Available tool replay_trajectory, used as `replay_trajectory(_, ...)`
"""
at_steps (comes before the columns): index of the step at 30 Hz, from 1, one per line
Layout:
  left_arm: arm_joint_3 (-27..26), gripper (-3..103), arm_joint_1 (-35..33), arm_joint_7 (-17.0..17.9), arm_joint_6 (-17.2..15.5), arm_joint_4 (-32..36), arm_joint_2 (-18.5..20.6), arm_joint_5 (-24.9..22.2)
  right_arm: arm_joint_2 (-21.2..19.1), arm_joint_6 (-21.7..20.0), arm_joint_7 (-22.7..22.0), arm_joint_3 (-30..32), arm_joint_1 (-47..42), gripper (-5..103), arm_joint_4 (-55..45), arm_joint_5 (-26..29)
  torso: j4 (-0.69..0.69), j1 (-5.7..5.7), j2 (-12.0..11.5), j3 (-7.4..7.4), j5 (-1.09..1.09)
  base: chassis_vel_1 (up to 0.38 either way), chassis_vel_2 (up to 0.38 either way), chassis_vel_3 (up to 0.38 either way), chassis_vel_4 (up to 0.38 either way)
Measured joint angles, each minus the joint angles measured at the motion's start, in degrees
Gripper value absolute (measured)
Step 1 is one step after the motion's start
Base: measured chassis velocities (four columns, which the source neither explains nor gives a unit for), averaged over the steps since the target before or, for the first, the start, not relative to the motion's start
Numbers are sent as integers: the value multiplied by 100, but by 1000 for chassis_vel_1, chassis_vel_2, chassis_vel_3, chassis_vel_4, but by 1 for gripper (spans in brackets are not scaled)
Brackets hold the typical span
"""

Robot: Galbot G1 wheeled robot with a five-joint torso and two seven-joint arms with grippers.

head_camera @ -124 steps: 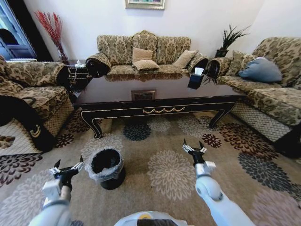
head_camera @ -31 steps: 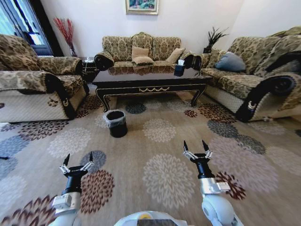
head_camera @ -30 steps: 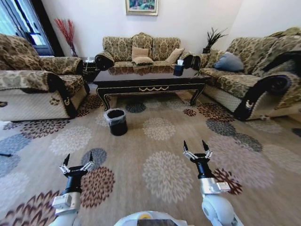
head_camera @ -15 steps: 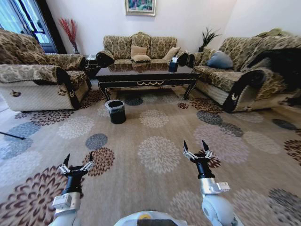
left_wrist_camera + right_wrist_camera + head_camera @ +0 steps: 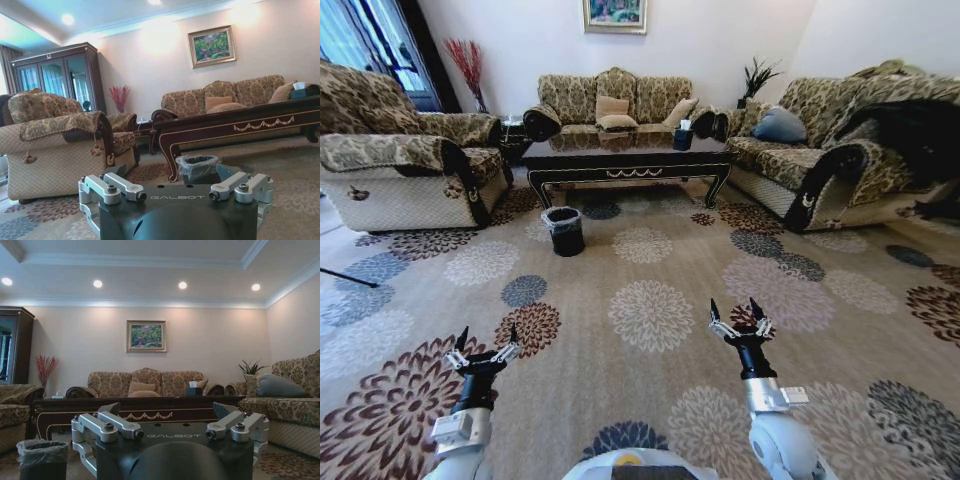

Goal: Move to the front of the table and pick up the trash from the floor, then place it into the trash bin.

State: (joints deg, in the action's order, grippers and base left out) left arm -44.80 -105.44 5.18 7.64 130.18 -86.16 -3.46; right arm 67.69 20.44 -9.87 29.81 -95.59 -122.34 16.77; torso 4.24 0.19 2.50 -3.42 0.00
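So the robot's well back from everything here, lots of patterned carpet (image 5: 650,300) between it and the furniture. Sofas ring the room, one long one (image 5: 615,105) against the far wall. In front of that sits the dark glossy table (image 5: 625,160) with the gold ornament on its apron, and there's a small tissue box (image 5: 682,135) sitting on the tabletop near its right end. The trash bin (image 5: 565,230), black with the crinkly clear liner over its rim, stands on the carpet just in front of the table's left leg. Can't pick out any trash on the floor from here. Left gripper (image 5: 481,349) hangs low over the carpet on the left, fingers spread wide, holding nothing. Right gripper (image 5: 740,321) same deal on the right, fingers apart and empty.
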Motion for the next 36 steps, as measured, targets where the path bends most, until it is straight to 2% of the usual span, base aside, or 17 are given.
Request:
replay_trajectory(18,1,100,-2,0,0,-1,0,0,0,0,1,0,-6,100,0,0,0,-5,2,3,-1,79,-73,-75,73)
replay_trajectory(36,1,100,-1,0,0,-1,0,0,0,0,1,0,-2,100,0,0,0,-3,1,0,-1,2,-1,-4,3)
